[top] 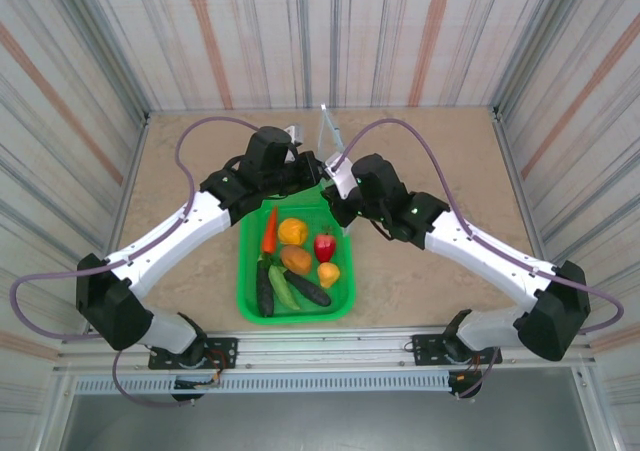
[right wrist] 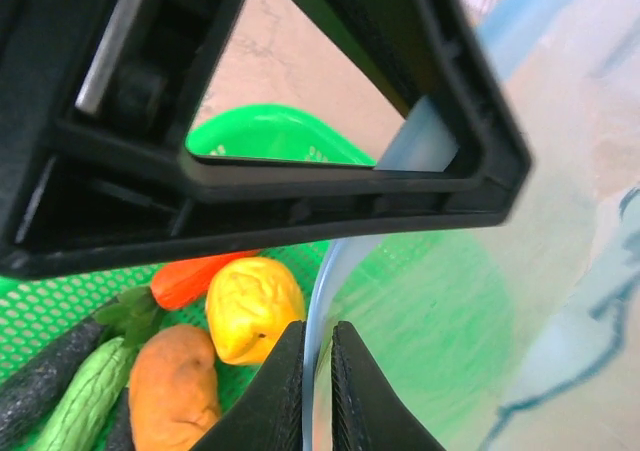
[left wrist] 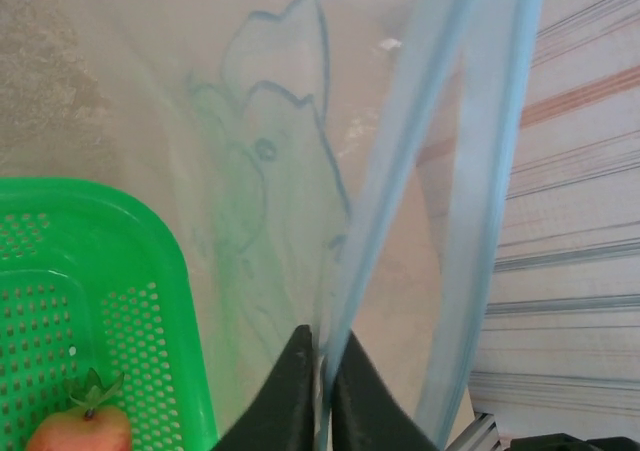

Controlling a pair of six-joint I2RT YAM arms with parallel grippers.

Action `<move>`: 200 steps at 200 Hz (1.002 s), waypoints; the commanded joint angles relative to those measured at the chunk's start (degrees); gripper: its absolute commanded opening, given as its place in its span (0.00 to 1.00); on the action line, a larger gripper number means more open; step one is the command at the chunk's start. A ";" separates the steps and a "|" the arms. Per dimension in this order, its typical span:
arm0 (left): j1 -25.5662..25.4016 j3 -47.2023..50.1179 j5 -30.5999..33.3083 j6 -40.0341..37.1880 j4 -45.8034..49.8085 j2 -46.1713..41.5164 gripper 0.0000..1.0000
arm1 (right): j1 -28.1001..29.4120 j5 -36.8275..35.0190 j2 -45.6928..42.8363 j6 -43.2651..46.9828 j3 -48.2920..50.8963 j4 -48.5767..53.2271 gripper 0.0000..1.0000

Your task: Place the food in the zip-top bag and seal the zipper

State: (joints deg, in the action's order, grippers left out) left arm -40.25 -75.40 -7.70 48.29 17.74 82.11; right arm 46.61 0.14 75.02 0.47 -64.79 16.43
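The food lies in a green mesh basket [top: 243, 271]: an orange carrot [top: 269, 229], an orange fruit [top: 292, 231], a red strawberry [top: 324, 244], a green cucumber [top: 283, 287] and dark long pieces [top: 308, 289]. The clear zip-top bag [top: 329, 131] stands up at the basket's far end, between both arms. My left gripper [top: 306, 176] [left wrist: 322, 371] is shut on the bag's light-blue zipper [left wrist: 400, 171] strip. My right gripper [top: 336, 188] [right wrist: 318, 371] pinches the same blue edge [right wrist: 330, 271], just above a yellow fruit [right wrist: 250, 306] and an orange one [right wrist: 175, 386].
The basket rim [left wrist: 150, 221] sits directly left of the bag [left wrist: 270, 151] in the left wrist view, with a red fruit [left wrist: 80, 431] in it. The left arm's black body [right wrist: 250, 181] crosses close above my right fingers. Striped walls enclose the beige table [top: 430, 261].
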 commanded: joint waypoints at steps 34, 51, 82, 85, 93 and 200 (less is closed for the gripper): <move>-0.36 -0.76 1.87 -2.37 1.60 -0.53 0.00 | 0.76 -2.61 1.51 -0.29 -2.85 0.92 0.24; 0.18 -1.70 2.79 -4.69 3.22 -0.40 0.00 | 0.73 -3.09 0.55 -0.33 -3.55 1.64 0.47; 5.26 -1.95 -0.93 -5.59 3.30 -0.37 0.00 | -0.40 3.58 -2.05 -2.43 -6.42 3.34 0.71; 5.73 -2.07 -1.28 -5.68 3.15 -0.28 0.00 | -0.50 3.93 -2.28 -2.71 -6.93 3.72 0.71; 7.18 -2.50 -2.31 -6.15 2.93 -0.16 0.00 | -0.60 4.32 -2.92 -3.22 -7.57 4.09 0.70; 17.13 -25.80 0.07 -26.62 29.00 -4.62 0.00 | -8.74 2.62 -1.78 -16.43 -6.34 18.37 0.68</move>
State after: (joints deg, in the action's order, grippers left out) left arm -23.66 -93.82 -11.90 31.07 35.24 81.65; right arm 38.89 2.63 70.74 -12.32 -72.47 27.51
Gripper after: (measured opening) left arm 0.052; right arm 0.678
